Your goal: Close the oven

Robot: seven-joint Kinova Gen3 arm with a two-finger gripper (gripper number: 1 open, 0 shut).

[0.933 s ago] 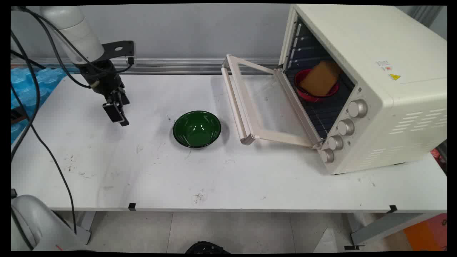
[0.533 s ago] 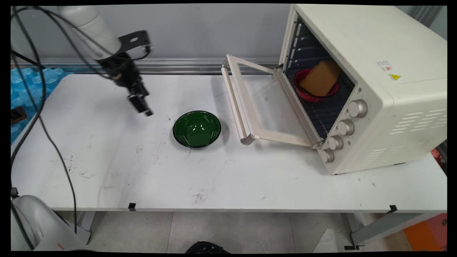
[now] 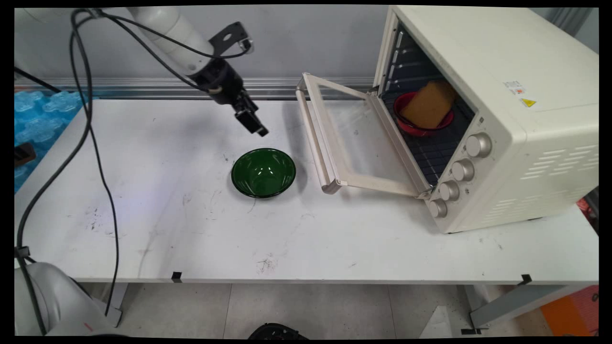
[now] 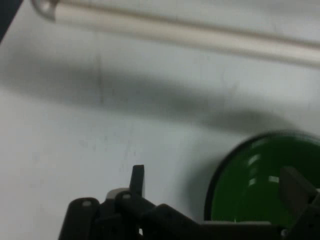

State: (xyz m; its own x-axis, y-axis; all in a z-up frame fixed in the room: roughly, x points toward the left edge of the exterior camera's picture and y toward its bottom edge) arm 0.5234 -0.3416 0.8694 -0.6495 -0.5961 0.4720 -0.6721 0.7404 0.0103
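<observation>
My gripper [image 3: 256, 125] hangs above the table just behind the green bowl [image 3: 263, 172], tilted toward the oven's right side. In the hand view its two black fingers [image 4: 137, 177] stand well apart, open, with nothing between them. The green bowl [image 4: 260, 187] lies empty at the lower right of that view, partly behind the right finger. The oven door's cream handle [image 4: 175, 30] runs across the top of the hand view.
A cream toaster oven [image 3: 502, 110] stands at the right with its glass door [image 3: 354, 138] folded down onto the table. On the oven's rack sits a red bowl [image 3: 406, 123] holding a brown block [image 3: 428, 105]. Blue packaging [image 3: 43, 119] lies beyond the table's left edge.
The arm has swung right and toward the back, carrying the gripper from the table's left part to just behind the green bowl. The bowl and oven have not moved.
</observation>
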